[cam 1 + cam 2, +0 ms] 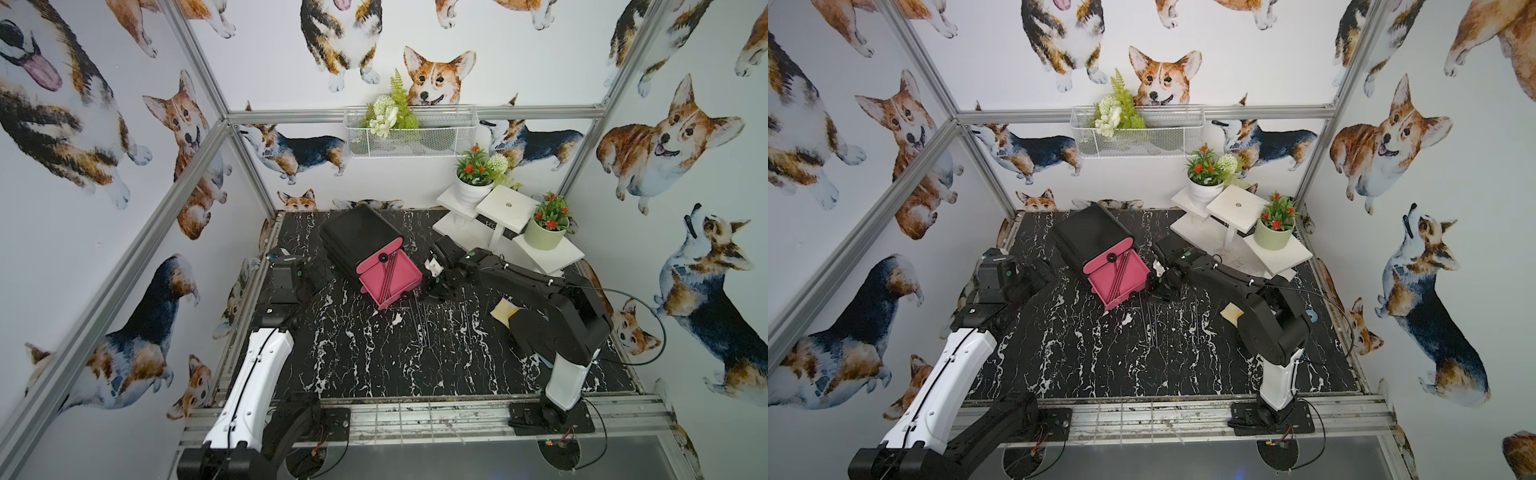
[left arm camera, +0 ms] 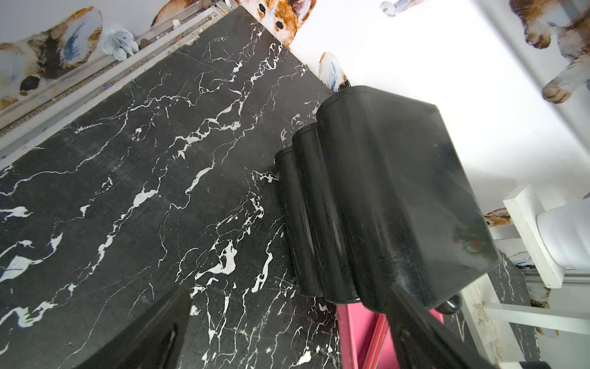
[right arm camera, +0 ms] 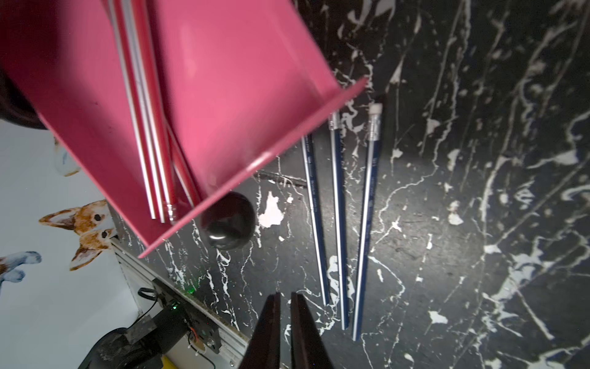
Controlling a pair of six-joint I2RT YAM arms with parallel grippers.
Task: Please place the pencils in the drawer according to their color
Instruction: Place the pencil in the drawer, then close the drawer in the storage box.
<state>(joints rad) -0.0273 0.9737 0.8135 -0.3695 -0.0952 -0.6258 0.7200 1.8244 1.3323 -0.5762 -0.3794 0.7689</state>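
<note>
**Q:** What sits closest?

**A:** The right fingers (image 3: 277,303), two dark blades nearly pressed together, gripping nothing, hovering over the black marbled surface (image 3: 447,255).

**Q:** And just past them?

**A:** Three dark blue pencils (image 3: 338,223) lie side by side on the surface, near the fingers but clear of them. Beyond, a round black knob (image 3: 228,223) fronts the drawer (image 3: 239,80), pulled out of its black cabinet (image 1: 357,237). Red pencils (image 3: 150,127) lie inside (no other colour shows there).

**Q:** The other arm?

**A:** The left fingers (image 2: 153,332) gape wide, empty, beside the cabinet's flank.

**Q:** Which step is this?

**A:** Red looks sorted; blue is not yet filed. Likely next: push the open drawer back into the cabinet with the right arm, leaving the blue pencils where they lie for now.
</note>
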